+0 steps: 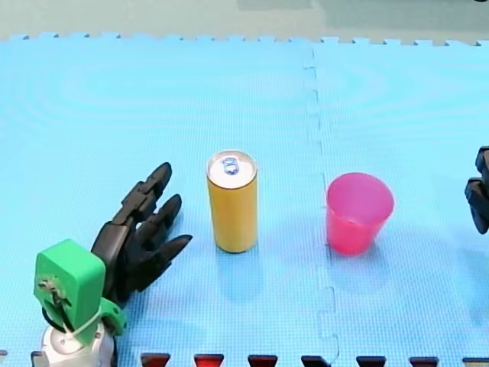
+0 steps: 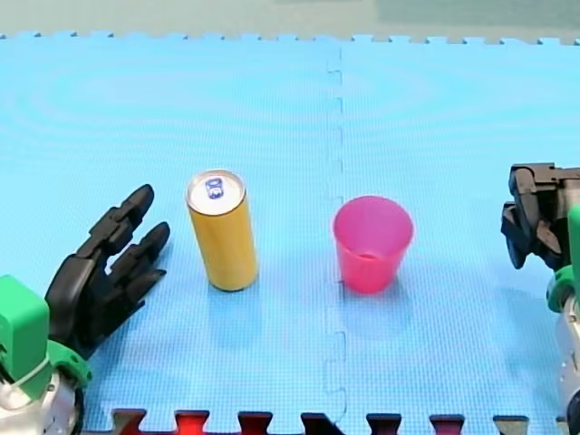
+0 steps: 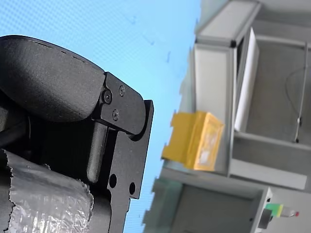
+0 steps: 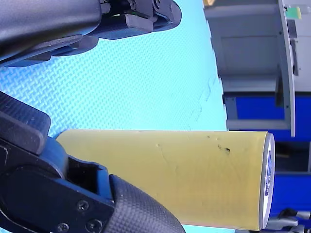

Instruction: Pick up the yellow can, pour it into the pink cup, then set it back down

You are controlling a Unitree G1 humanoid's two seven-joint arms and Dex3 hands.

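A tall yellow can (image 1: 232,202) stands upright near the middle of the blue mat, its silver top with pull tab facing up. To its right, a hand's width away, a pink cup (image 1: 357,212) stands upright with its mouth up. My left hand (image 1: 174,206) is low at the front left, open, fingers pointing toward the can with a gap between them. My right hand (image 2: 530,217) hovers at the right edge beyond the cup, fingers curled, holding nothing. In the second wrist view the can (image 4: 170,179) fills the space beside black fingers (image 4: 131,19).
A blue foam mat (image 1: 114,99) covers the surface, with a jigsaw seam (image 1: 313,115) running front to back between can and cup. The mat's toothed front edge (image 2: 272,421) is close to me. In the first wrist view a yellow box (image 3: 194,141) and grey shelving stand beyond the mat.
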